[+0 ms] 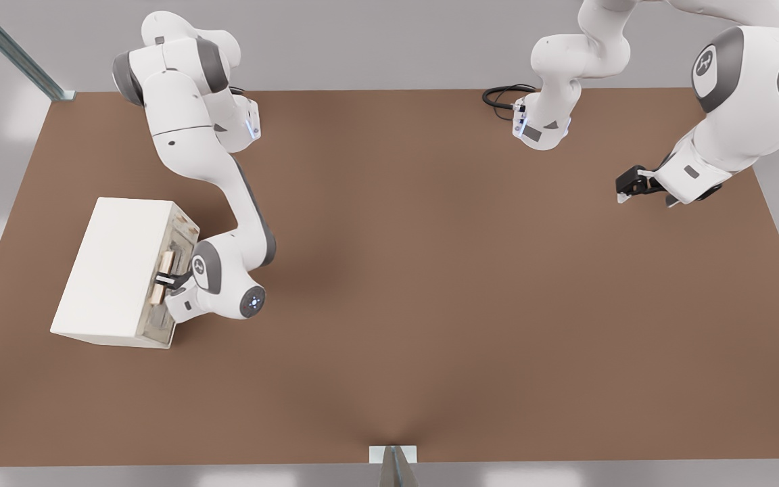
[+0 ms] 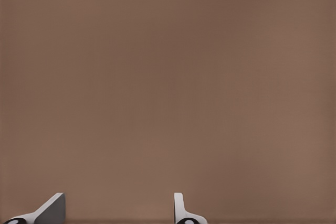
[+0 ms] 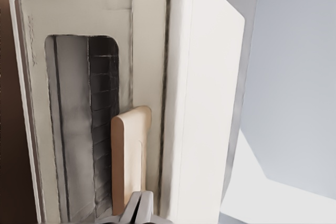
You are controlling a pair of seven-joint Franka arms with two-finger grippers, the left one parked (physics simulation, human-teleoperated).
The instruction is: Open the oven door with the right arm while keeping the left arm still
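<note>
While you look at the front view, you find the oven (image 1: 115,270) on the brown worktop (image 1: 430,284) toward the front view's left, set at a slant, its plain cream top facing the camera. Its oven door (image 1: 172,277) is the narrow face turned toward the front view's right, and it appears shut flush against the body in your wrist view, where the door (image 3: 79,108) shows a dark glass window (image 3: 86,124) with rack lines behind it. You can see the tan wooden handle (image 1: 163,277) running along that face; in the right wrist view the handle (image 3: 128,156) stands out from the panel beside the window.

Your tool (image 1: 168,281) sits right at the handle, its dark fingers reaching in from the white wrist closed together at the bar. From the wrist camera the fingertips (image 3: 139,208) seem pressed against the handle's end, so the tool reads as closed at the handle, not clamped on it. Your working arm arches down from the far edge of the worktop to this spot.
</note>
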